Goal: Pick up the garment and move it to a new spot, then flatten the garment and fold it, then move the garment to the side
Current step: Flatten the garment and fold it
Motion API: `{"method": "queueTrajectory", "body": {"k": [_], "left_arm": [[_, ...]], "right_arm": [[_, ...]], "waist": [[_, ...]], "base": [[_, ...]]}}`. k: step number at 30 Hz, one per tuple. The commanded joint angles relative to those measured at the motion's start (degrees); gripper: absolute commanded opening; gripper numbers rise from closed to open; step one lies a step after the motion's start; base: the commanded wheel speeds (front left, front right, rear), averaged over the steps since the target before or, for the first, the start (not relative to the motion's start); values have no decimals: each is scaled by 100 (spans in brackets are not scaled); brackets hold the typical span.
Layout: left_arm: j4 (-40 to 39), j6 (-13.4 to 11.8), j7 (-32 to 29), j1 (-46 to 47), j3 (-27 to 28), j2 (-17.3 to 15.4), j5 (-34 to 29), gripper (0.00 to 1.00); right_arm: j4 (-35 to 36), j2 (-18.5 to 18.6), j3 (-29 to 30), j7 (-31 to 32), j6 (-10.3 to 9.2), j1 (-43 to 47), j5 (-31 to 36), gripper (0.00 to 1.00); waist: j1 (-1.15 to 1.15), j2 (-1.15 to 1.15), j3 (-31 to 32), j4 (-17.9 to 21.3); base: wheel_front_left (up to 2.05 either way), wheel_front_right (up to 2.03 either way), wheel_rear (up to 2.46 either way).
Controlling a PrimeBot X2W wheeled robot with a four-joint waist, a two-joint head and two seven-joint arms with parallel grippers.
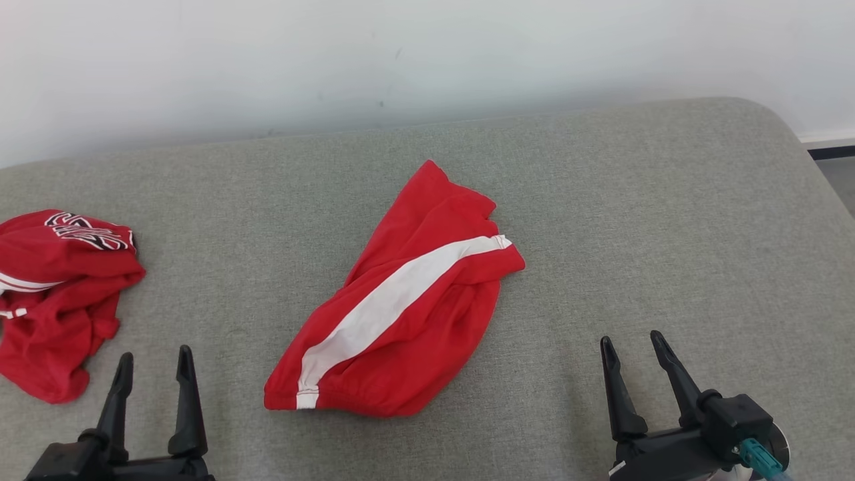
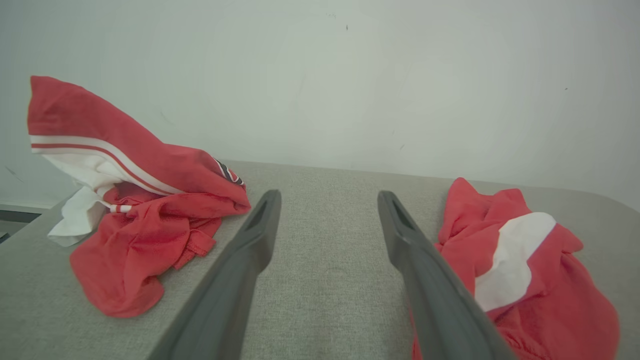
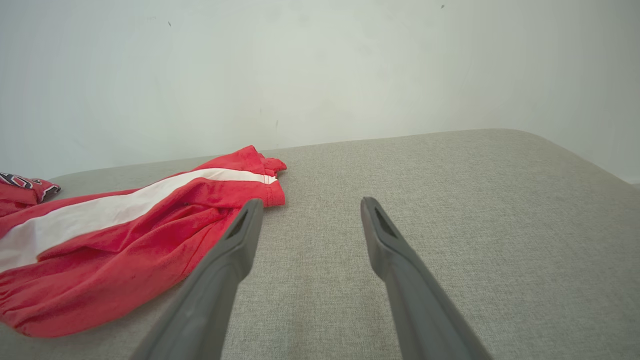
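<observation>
At the left edge of the grey padded surface (image 1: pixel 668 220) lies a crumpled red jersey (image 1: pixel 60 294) with white trim, bunched up. I take it as a bystander, though I can't be sure.

My left gripper (image 1: pixel 155 354) sits at the front edge just right of the jersey. Its fingers are spread with nothing between them, and they point toward the far edge and the wall (image 1: pixel 401 60). In its wrist view the jersey is to one side and the shorts to the other, with bare cloth straight ahead.

The red shorts (image 1: pixel 401 307) lie loosely flat in the middle of the surface, between the two grippers and touching neither. I judge these to be the garment to pick up. Their long axis follows the white stripe (image 1: pixel 394 300), running diagonally from a gathered end near the front edge, on the left, up to a hem end farther back on the right. The gathered end lies ahead and to the right of the left jaws, and I reckon it is the closest corner for that arm.

My right gripper (image 1: pixel 631 337) rests at the front edge, also released and empty. The shorts lie to its left, with the hem end ahead and to the left. For a two-point lift I would send each arm to its own end of the stripe.
</observation>
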State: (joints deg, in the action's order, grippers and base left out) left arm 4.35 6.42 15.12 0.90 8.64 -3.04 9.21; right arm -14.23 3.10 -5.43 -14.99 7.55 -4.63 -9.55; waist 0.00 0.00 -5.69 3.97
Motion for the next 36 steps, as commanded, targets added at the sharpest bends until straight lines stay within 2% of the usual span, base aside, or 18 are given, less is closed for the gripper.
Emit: {"method": "queueTrajectory", "body": {"k": [1,8,18,29,36], "left_arm": [[42,2,5,6,-21,5,-50,100],[147,34,5,179,-234,14,-60,100],[249,20,4,368,-623,12,134,100],[348,-32,4,671,-992,15,330,100],[403,-76,4,830,-1204,14,459,100]], "right_arm": [[-50,45,13,-29,-13,-38,8,100],[-436,386,-225,-29,-13,-647,-24,100],[-1634,909,-750,245,-13,-2058,-230,100],[-3073,1198,-1300,516,-13,-3239,-642,100],[-4027,1226,-1612,485,-13,-3688,-927,100]], "waist": [[0,0,7,-18],[0,0,-73,-233],[0,0,-327,-779],[0,0,-715,-1309],[0,0,-880,-1549]], "base": [[0,0,0],[0,0,0],[0,0,0],[0,0,0],[0,0,0]]}}
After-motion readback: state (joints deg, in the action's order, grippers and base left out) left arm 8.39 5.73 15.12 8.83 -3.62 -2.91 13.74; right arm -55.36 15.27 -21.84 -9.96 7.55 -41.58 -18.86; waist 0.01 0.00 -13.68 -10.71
